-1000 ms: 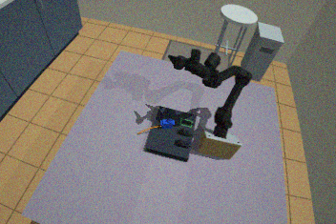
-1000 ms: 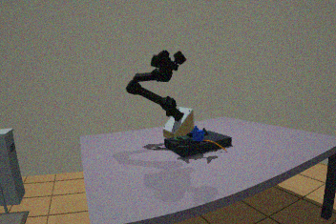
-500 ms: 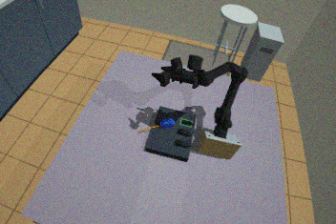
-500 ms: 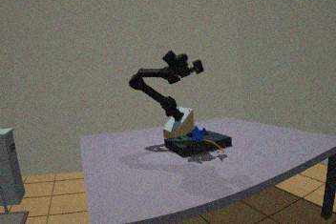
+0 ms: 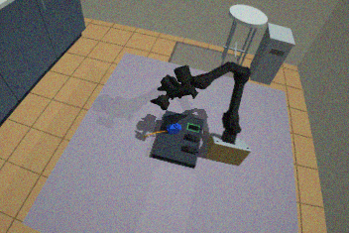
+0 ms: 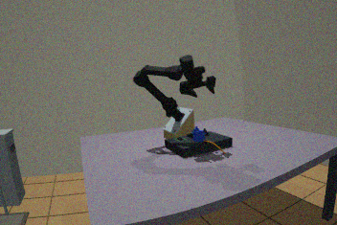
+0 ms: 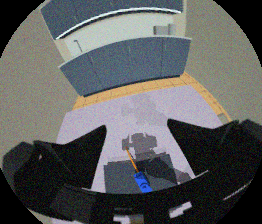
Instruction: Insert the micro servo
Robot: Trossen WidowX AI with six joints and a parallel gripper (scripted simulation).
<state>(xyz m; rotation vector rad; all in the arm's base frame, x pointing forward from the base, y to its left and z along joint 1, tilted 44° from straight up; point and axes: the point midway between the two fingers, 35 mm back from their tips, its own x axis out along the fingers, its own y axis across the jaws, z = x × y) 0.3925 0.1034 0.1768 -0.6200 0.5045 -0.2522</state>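
Resting on the deck [image 5: 169, 152], the blue servo [image 5: 174, 128] lies beside the green-marked pocket [image 5: 193, 127]

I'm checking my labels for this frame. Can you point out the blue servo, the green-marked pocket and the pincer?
blue servo [image 5: 174, 128], top view, on its blue body.
green-marked pocket [image 5: 193, 127], top view, on its green outline.
pincer [image 5: 164, 93], top view, midway between its open fingertips.

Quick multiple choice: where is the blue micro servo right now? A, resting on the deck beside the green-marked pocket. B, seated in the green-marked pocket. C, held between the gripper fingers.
A: the blue micro servo lies on the deck beside the green-marked pocket, under the open, empty gripper.
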